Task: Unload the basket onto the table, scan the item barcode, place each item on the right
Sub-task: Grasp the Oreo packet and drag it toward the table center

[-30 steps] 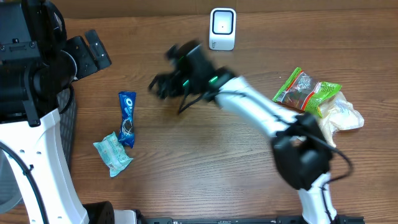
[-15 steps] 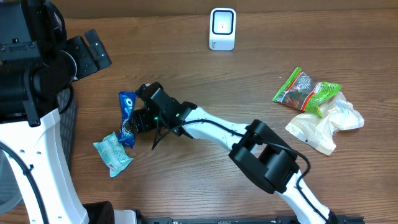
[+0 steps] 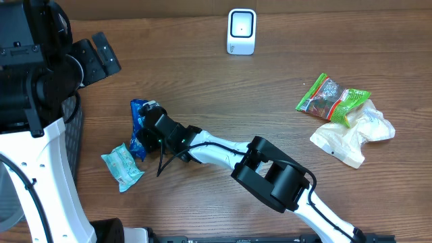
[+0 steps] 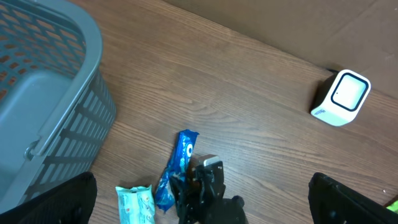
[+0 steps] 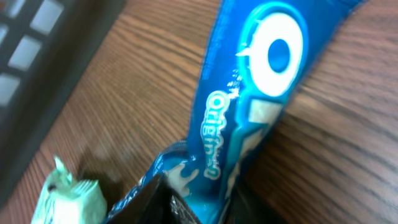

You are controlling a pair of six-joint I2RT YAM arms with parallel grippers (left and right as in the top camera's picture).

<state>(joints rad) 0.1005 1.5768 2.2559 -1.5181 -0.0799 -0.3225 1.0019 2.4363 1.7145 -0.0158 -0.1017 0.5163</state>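
A blue cookie pack (image 3: 138,108) lies on the wooden table at the left, bent where it is being gripped. My right gripper (image 3: 150,125) is closing on its lower half. The right wrist view shows the blue wrapper (image 5: 261,81) running up from between the gripper's (image 5: 211,205) dark fingers. The white barcode scanner (image 3: 241,31) stands at the far edge of the table, well away from the pack. My left gripper (image 3: 101,55) hovers high at the far left, open and empty. Its view looks down on the pack (image 4: 182,152), the right gripper (image 4: 199,180) and the scanner (image 4: 342,98).
A pale teal packet (image 3: 122,167) lies just left of the pack's lower end. A green snack bag (image 3: 333,98) and a white bag (image 3: 354,135) sit at the right. A grey mesh basket (image 4: 50,93) stands beyond the table's left side.
My right arm swung from the table's middle to the left, came down over the blue pack, and its jaws began closing on it. The pack has crumpled at the gripper. The left arm stayed still.
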